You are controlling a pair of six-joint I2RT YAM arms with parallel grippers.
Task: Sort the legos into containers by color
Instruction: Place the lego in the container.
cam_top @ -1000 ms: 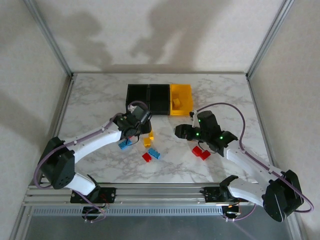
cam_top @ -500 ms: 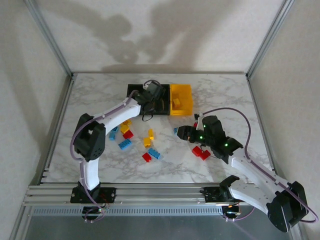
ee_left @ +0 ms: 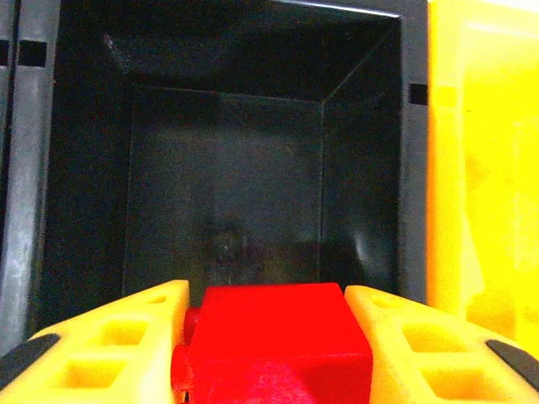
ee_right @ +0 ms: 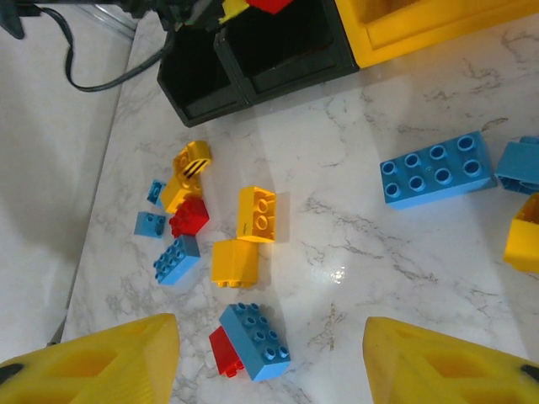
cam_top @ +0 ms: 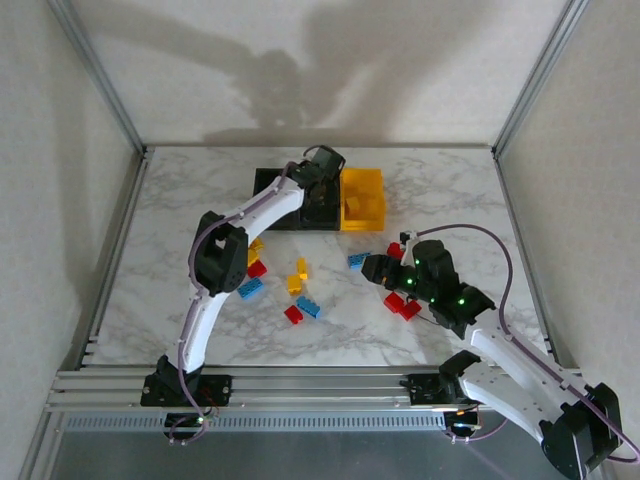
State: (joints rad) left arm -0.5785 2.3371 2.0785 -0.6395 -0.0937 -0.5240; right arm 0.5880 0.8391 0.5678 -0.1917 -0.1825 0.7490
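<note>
While your left gripper (ee_left: 266,303) hangs over the bins, its jaws are partly closed and clamped on a red brick (ee_left: 278,353), pinched square between both fingers. Right under and ahead of that hand is the middle black bin (ee_left: 362,168). The yellow bin (ee_left: 480,168) is joined on at the hand's right. The black bin's floor looks bare from the wrist view, but it's dark, so I can't be sure. The red brick is not let go yet.

Your right gripper (ee_right: 269,324) is spread wide with nothing between the fingers, hovering above the table (ee_right: 404,278). Just below the fingers sit a blue brick (ee_right: 253,341) and a small red brick (ee_right: 223,352), touching each other. Further ahead are two yellow bricks (ee_right: 257,214) side by side. A long blue brick (ee_right: 436,168) lies off to the hand's right. A mixed cluster (ee_right: 181,210) of yellow, red and blue lies off to its left.

Progress looks early. One yellow piece (cam_top: 355,203) shows inside the yellow bin, and I can't tell what the left black bin (cam_top: 272,188) holds. Most legos are loose on the table, including two red bricks (cam_top: 403,305) beside the right arm. Blues look entirely unsorted.
</note>
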